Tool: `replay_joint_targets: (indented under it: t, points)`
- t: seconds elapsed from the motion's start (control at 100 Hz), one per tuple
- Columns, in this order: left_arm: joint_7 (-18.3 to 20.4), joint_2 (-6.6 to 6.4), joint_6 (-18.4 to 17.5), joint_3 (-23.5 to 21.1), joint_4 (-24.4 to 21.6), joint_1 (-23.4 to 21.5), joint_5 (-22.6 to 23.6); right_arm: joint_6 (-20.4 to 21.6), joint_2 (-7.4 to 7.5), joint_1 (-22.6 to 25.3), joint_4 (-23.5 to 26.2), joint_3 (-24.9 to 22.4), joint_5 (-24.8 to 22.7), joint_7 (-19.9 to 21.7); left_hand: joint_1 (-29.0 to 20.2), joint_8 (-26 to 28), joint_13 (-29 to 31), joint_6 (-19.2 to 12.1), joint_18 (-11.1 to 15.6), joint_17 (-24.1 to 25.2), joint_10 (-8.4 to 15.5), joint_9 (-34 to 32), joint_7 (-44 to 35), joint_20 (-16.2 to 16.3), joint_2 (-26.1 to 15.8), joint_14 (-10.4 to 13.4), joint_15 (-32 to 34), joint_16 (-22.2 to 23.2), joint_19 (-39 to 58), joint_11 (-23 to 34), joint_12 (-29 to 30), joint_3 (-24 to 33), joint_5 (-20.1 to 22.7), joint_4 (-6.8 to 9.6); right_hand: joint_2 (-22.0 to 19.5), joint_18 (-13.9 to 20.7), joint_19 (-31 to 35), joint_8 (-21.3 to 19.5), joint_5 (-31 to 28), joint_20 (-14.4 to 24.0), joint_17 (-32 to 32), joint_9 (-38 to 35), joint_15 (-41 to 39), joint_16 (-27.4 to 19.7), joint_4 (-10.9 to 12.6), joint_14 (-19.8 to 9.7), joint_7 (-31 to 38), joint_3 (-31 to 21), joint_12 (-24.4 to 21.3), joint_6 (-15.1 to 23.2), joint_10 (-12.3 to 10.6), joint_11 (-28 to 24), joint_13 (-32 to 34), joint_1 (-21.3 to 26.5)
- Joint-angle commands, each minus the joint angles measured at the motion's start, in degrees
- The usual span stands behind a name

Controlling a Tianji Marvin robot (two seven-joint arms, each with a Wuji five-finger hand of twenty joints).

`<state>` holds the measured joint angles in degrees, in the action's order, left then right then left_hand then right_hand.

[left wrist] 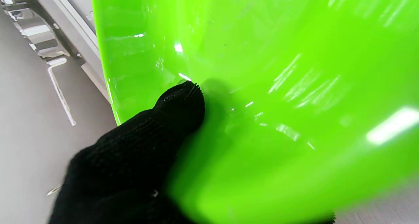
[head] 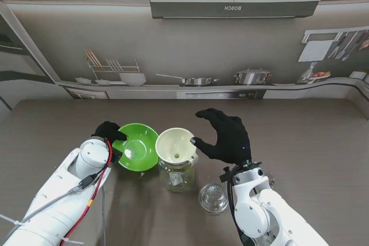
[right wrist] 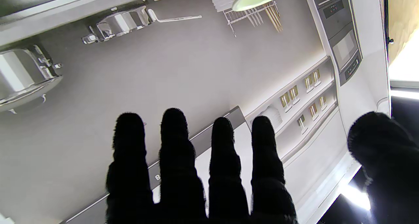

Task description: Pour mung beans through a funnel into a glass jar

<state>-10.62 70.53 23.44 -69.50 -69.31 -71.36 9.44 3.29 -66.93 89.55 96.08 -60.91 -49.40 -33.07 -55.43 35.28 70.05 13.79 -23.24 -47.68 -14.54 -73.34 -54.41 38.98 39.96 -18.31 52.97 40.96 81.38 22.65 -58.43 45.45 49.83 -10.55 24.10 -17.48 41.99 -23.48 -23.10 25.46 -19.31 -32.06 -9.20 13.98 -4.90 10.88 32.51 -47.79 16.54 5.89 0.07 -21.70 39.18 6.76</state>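
Glossy green plastic bowl [head: 137,147], light, stiff and likely slippery, best pinched at the rim, tilted just left of cream funnel [head: 175,144] seated in fragile glass jar [head: 175,176]; gripped by left hand [head: 110,135]; right hand [head: 226,136] splayed, holding nothing, beside funnel.

Stand camera looks down over the table; left wrist camera presses close against the glossy green plastic bowl [head: 137,146] [left wrist: 262,86]; right wrist faces the kitchen backdrop.
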Motion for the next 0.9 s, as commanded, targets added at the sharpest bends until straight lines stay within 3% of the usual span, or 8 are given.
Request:
replay_joint_targets:
  t: [0.0, 0.4, 0.65, 0.89]
  points:
    - [1.16, 0.61, 0.50, 0.23, 0.43, 0.25, -0.37, 0.12, -0.11, 0.19, 0.16, 0.04, 0.00, 0.82, -5.70, 1.57, 1.41, -3.78, 0.58, 1.50, -1.78, -0.68, -2.84, 1.08, -2.95, -2.32, 0.08, 1.05, 1.79, -0.15, -0.62, 2.97, 2.66, 0.97, -1.22, -0.76, 0.86, 1.32, 1.43, -0.14, 0.68, 1.87, 0.23, -0.78, 1.74, -0.33, 0.38, -0.58, -0.85, -0.14, 0.20, -0.48, -0.38, -2.09]
    - [1.65, 0.59, 1.44, 0.95, 1.83, 0.51, -0.04, 0.40, -0.08, 0.33, 0.25, -0.07, 0.26, 1.22, -6.47, 0.19, -2.52, -2.30, 0.00, 7.07, -2.95, 2.23, -1.58, 1.13, -5.26, -3.89, -3.24, 2.92, 0.11, -2.30, -1.25, 1.85, 1.47, 1.81, -1.32, -0.74, 0.87, 1.35, 1.38, -0.15, 0.72, 1.85, 0.01, -0.68, 1.74, -0.48, 0.33, -0.65, -0.88, -0.12, 0.36, -0.45, -0.01, -2.11]
    - [3.23, -0.04, 2.72, 1.34, 1.38, 0.30, 1.52, 0.58, -0.11, 0.37, 0.29, -0.11, 0.58, 1.43, -6.47, -4.16, -10.78, -0.51, -0.44, 15.26, -3.97, 6.19, 8.15, 0.77, -6.03, -5.18, -7.51, 3.29, -4.67, -6.54, -0.88, 0.57, 0.18, 2.22, -1.39, -0.72, 0.91, 1.31, 1.27, -0.14, 0.70, 1.80, -0.11, -0.58, 1.74, -0.50, 0.37, -0.67, -0.84, -0.08, 0.53, -0.56, 0.16, -2.12]
    - [5.50, -0.97, 2.73, 1.83, 1.44, 0.36, 3.54, 0.66, -0.15, 0.36, 0.28, -0.11, 0.85, 1.52, -5.53, -6.05, -17.72, 0.24, -0.03, 23.49, -4.02, 10.76, 18.08, -4.85, -5.41, -4.57, -17.37, -2.37, -15.16, -9.83, 7.17, -0.39, -0.58, 2.13, -1.41, -0.72, 0.93, 1.28, 1.32, -0.15, 0.69, 1.79, -0.21, -0.49, 1.75, -0.52, 0.39, -0.73, -0.83, -0.33, 0.58, -0.60, 0.35, -2.10]
